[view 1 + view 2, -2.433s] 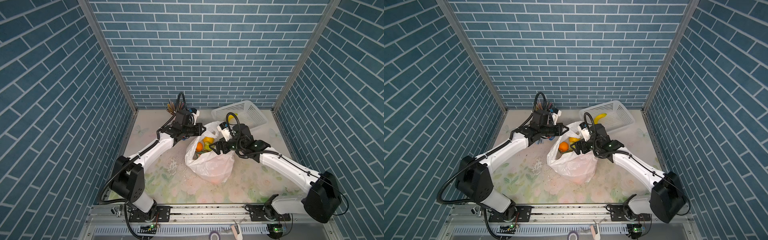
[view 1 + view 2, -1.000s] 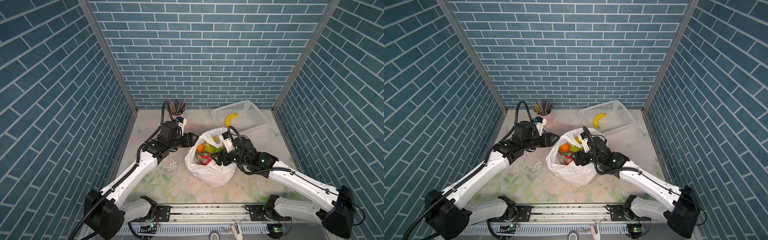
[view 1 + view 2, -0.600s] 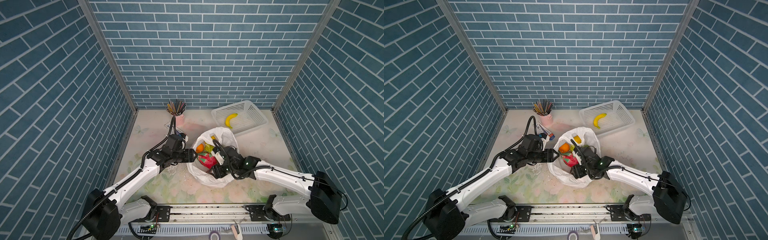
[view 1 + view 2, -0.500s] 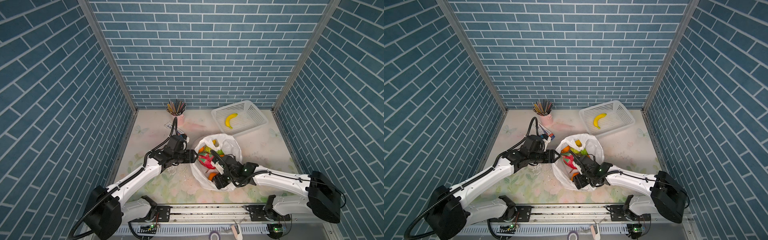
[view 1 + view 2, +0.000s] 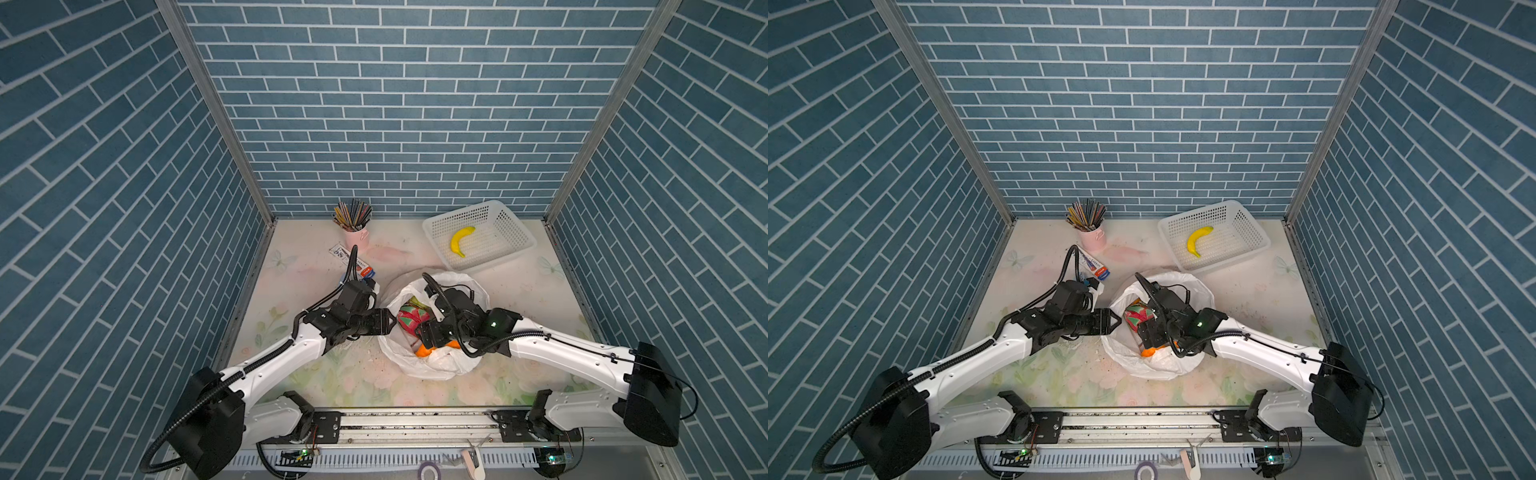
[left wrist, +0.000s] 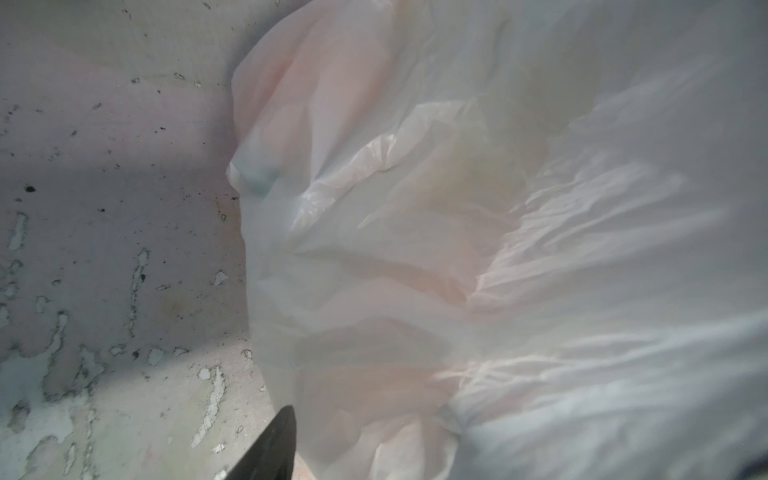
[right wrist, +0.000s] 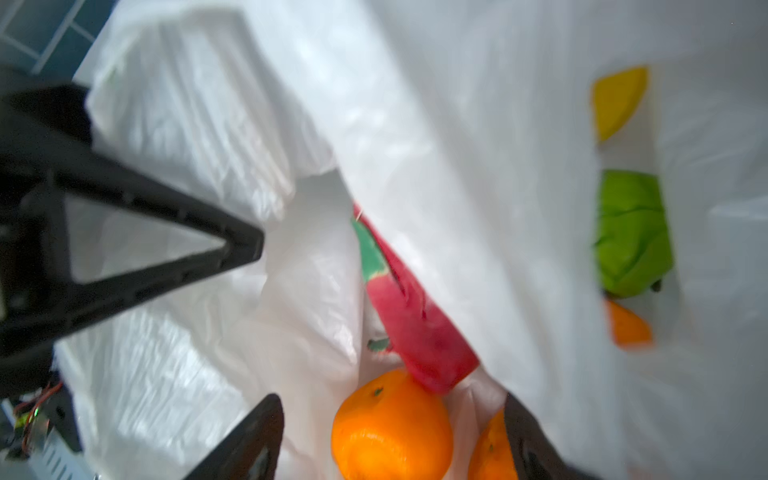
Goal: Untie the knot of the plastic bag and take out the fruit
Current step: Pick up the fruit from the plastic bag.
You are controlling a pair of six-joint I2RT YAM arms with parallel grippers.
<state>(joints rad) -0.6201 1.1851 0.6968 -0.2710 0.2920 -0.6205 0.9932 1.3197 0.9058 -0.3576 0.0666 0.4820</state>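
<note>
The white plastic bag [image 5: 436, 368] [image 5: 1158, 365] lies mid-table with its mouth wide open; the knot is out of view. My right gripper [image 5: 428, 338] [image 7: 391, 401] reaches down inside it, open, with an orange [image 7: 390, 424] between its fingers and a second orange [image 7: 490, 455] against one of them. A pink-red dragon fruit [image 5: 411, 316] [image 7: 415, 320] lies just beyond. Green [image 7: 631, 237] and yellow [image 7: 619, 99] fruit show through a handle hole. My left gripper [image 5: 390, 324] [image 5: 1116, 322] is at the bag's left rim. One finger [image 6: 276, 444] stands outside the film [image 6: 540, 249], the other is hidden behind it.
A white perforated basket [image 5: 515, 232] holding a banana [image 5: 461, 241] stands at the back right. A pink cup of pencils [image 5: 353, 232] stands at the back, with a small tube [image 5: 357, 266] lying in front of it. Tiled walls close in three sides.
Both arms have moved toward the front of the table. My right gripper has dropped into the open bag over the oranges. My left gripper followed the rim.
</note>
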